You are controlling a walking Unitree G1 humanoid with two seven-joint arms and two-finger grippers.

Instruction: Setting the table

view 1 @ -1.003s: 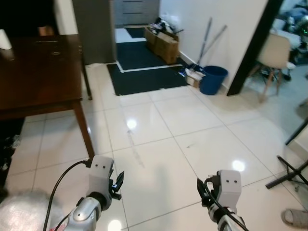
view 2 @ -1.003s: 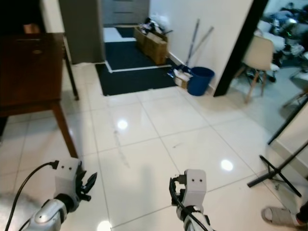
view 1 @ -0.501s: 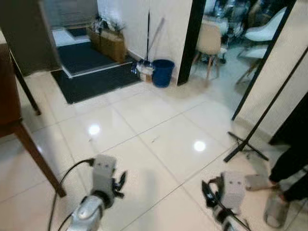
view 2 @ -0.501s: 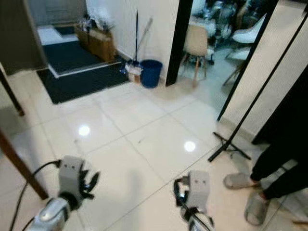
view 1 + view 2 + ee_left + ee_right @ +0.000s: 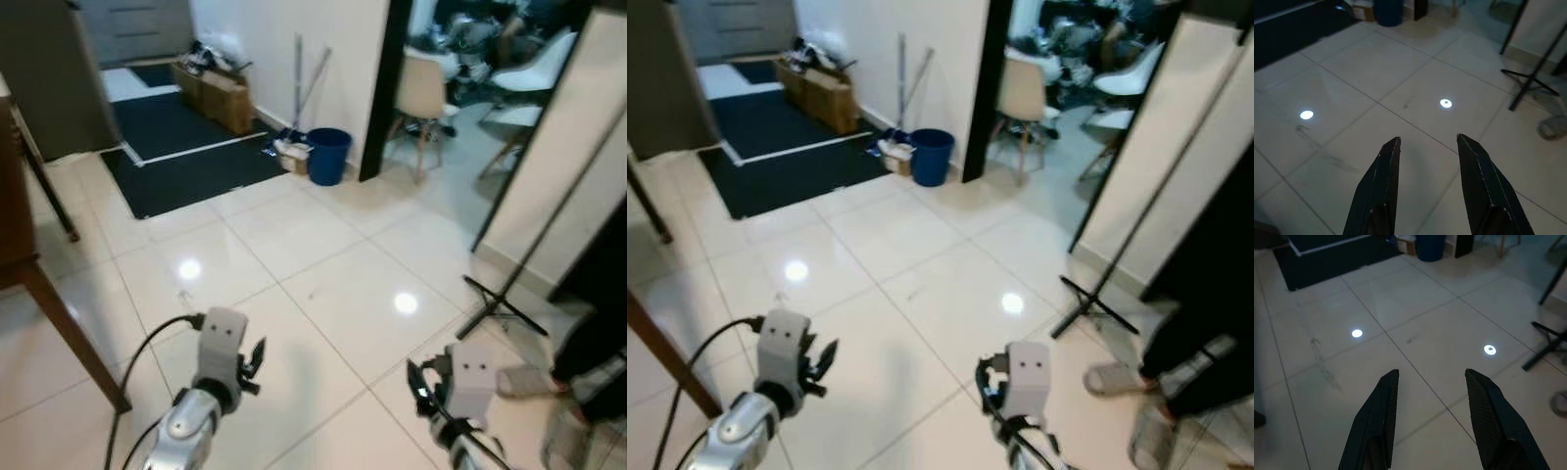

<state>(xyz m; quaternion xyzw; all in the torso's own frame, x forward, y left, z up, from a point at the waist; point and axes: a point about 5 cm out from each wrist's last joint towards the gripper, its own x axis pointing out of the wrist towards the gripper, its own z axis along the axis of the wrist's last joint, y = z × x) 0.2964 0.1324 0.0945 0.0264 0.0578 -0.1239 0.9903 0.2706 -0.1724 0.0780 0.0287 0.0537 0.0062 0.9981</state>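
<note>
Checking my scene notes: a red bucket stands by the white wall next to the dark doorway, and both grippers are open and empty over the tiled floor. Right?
The bucket is blue, not red, as the left eye view shows. The rest holds: it stands by the white wall next to the dark doorway, and the left gripper and right gripper are open and empty over the tiled floor.

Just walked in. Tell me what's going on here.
Nothing is being handled at this moment. The robot stands on a glossy white tile floor with both arms held out low in front. The left gripper and right gripper are both open and empty, pointing over bare tiles. A corner of the dark wooden table sits at the robot's left. Ahead, a blue bucket stands by the wall beside a doorway, and a person's leg and sandalled foot are at the right.
</note>
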